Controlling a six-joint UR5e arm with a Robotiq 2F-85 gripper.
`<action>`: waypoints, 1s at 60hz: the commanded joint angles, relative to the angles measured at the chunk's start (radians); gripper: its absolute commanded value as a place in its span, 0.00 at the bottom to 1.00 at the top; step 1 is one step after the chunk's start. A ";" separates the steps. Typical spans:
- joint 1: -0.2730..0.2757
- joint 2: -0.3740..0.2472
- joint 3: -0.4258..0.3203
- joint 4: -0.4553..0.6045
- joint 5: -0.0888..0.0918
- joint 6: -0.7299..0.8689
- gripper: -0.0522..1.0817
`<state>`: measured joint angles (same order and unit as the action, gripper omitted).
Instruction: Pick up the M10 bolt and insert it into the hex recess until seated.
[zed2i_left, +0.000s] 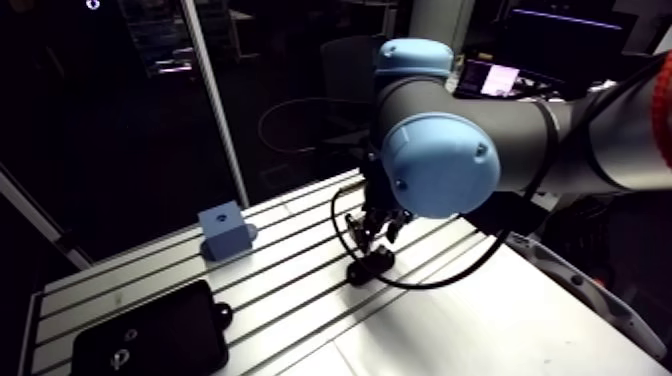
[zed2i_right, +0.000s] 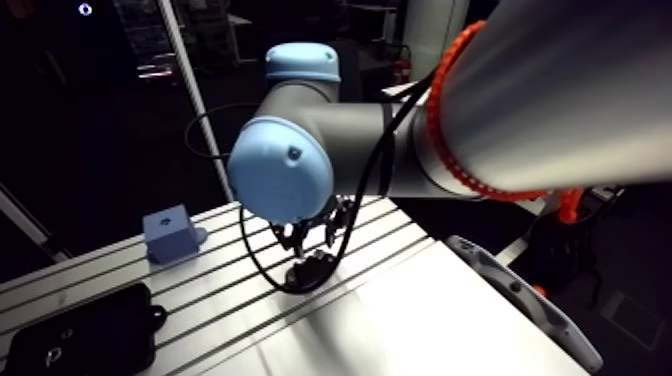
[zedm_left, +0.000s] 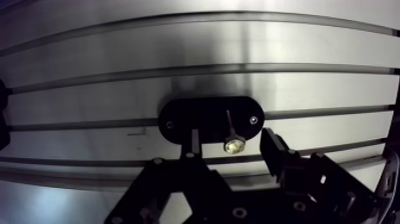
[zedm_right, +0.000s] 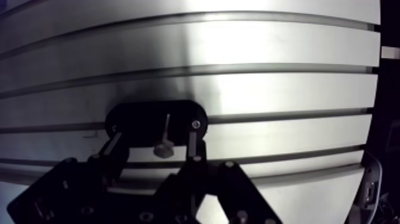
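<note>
Bolt tip visible against black holder (zedm_left: 184, 116); fingers (zedm_left: 272, 152) spread apart, flanking bolt head, gripping nothing.

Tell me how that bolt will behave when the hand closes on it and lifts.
The bolt looks like bright metal, so it is likely rigid and heavy for its size. Its slim round shank may slip or pivot in the hand. It seems to stand head-up on the black oval holder, so a sideways nudge could tip it.
</note>
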<state>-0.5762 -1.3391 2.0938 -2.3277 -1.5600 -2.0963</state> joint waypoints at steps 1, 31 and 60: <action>-0.001 -0.005 0.010 0.000 -0.001 0.000 0.39; -0.001 -0.005 0.010 -0.005 -0.002 0.002 0.45; -0.029 -0.005 0.012 -0.009 0.001 0.000 0.47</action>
<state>-0.5923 -1.3444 2.1049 -2.3366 -1.5611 -2.0951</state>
